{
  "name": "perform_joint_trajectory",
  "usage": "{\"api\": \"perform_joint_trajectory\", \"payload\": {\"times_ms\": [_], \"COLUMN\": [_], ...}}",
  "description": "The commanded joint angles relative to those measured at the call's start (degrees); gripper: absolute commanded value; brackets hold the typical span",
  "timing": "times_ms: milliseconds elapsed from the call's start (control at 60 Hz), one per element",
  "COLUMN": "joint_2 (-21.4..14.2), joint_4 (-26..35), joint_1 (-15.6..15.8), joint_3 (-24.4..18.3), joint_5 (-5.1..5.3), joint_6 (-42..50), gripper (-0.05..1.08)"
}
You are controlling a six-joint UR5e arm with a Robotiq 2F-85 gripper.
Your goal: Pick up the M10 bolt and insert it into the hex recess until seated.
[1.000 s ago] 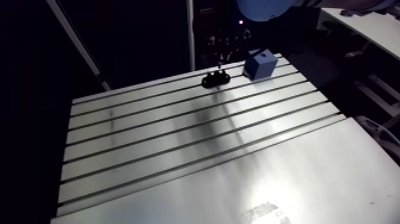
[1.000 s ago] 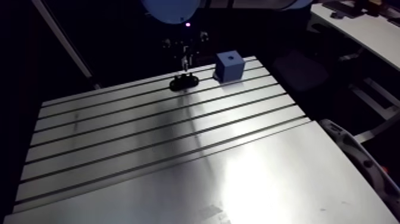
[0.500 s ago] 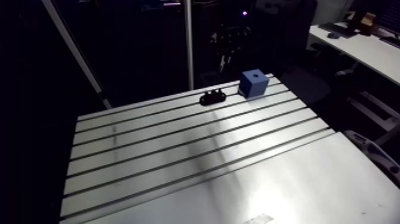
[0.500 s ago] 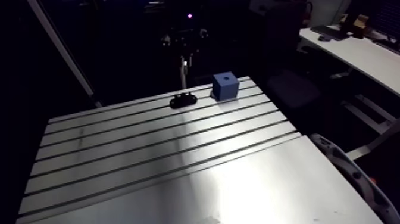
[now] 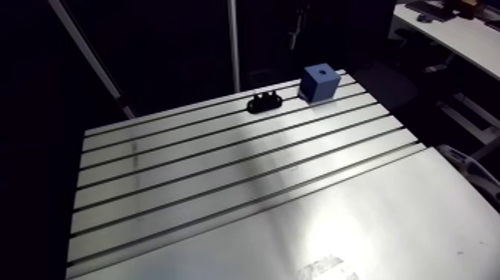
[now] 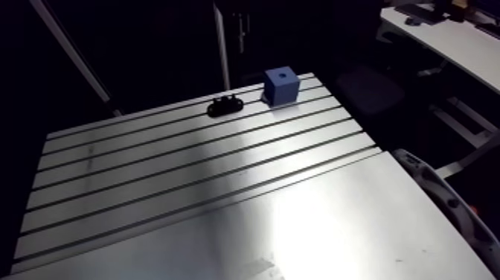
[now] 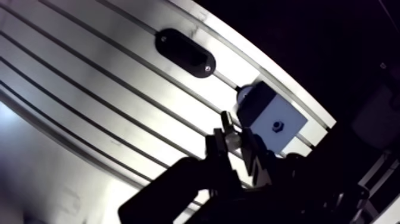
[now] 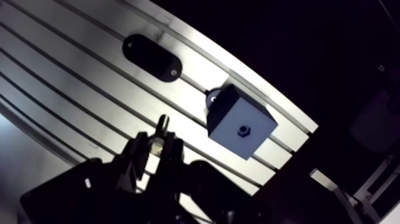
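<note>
In the wrist view my gripper (image 8: 156, 143) is shut on the M10 bolt (image 8: 161, 132), whose shaft sticks out past the fingertips (image 8: 140, 150). The blue cube (image 8: 241, 122) stands on the table ahead of the gripper and to one side, its top face showing the small dark hex recess (image 8: 243, 129). The bolt hangs in the air, apart from the cube. In the arm view the cube (image 5: 321, 80) sits at the table's far edge, and the gripper (image 5: 297, 22) is a dim shape high above and slightly left of it.
A black oval holder (image 5: 264, 102) lies on the slotted table (image 5: 223, 186) just left of the cube, also seen in the wrist view as the holder (image 8: 152, 56) beyond the gripper. The table's far edge runs right behind both.
Just before, the gripper was low over the black holder. It has since risen and shifted right towards the cube, carrying the bolt. The arm camera has also shifted.
</note>
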Motion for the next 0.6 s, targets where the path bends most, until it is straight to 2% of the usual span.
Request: {"api": "perform_joint_trajectory", "payload": {"times_ms": [17,233,333,483,600], "joint_2": [0.9,0.6,0.7,1.4,3.6], "joint_4": [2.9,2.8,3.1,5.2,7.6], "joint_1": [-0.7,-1.0,-2.5,-3.2,-4.0], "joint_3": [-2.4,-2.0,-2.2,-4.2,-6.6], "joint_5": [-7.08,-7.14,-6.72,-6.6,-6.1], "joint_6": [-4.1,-4.2,-4.1,-4.5,-6.0], "gripper": [1.06,1.06,1.06,1.07,1.07]}}
